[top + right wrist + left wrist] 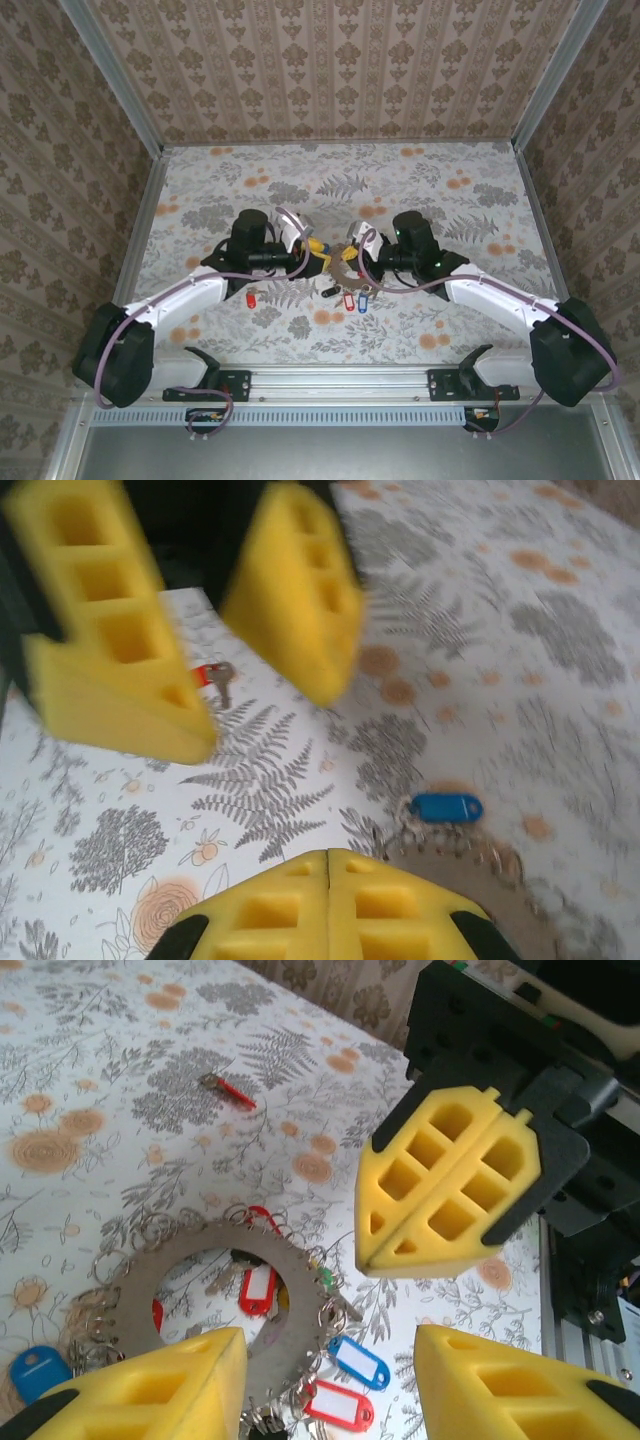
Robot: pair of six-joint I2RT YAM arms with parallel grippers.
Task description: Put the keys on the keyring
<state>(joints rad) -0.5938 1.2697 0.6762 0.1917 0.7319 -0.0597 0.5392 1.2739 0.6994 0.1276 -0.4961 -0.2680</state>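
Note:
The keyring (pixel 195 1260), a flat grey toothed ring edged with small wire rings, lies under both grippers at mid-table. Red (pixel 258 1288), blue (pixel 360 1360) and red (pixel 340 1405) tagged keys sit at its rim and hole, and a blue tag (pixel 35 1370) at its far side. My left gripper (pixel 328 1340) is open, its left finger (pixel 150 1390) overlapping the ring's edge. My right gripper (pixel 328 852) is shut, with the keyring (pixel 520 890) beside its tip; I see nothing between its pads. A loose red key (pixel 228 1091) lies apart.
In the top view the left gripper (pixel 320 258) and right gripper (pixel 352 256) almost touch at mid-table. A red key (pixel 250 298) lies left of them, tagged keys (pixel 355 300) just in front. Patterned walls enclose the floral table (pixel 450 190).

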